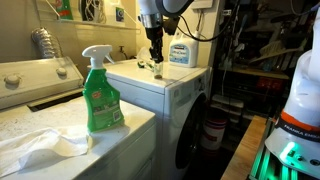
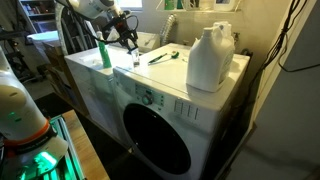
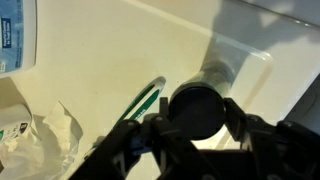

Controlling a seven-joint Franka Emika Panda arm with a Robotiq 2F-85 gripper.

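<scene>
While jaws hang near washer top's (image 2: 172, 76) edge, green stick (image 2: 163, 57) beside, jug (image 2: 211, 58) apart

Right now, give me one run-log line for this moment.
gripper: over small dark-topped container, grip unclear | surface: white appliance top | nearby: green pen-like item, white jug, green spray bottle

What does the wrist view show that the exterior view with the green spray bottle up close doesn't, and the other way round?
Only the wrist view: a dark round-topped cylinder seen from above. Only that exterior view: the green plastic spray bottle, a white crumpled cloth and the machine's round front door. Both: the gripper, the white machine top and the white jug with a blue label.
</scene>
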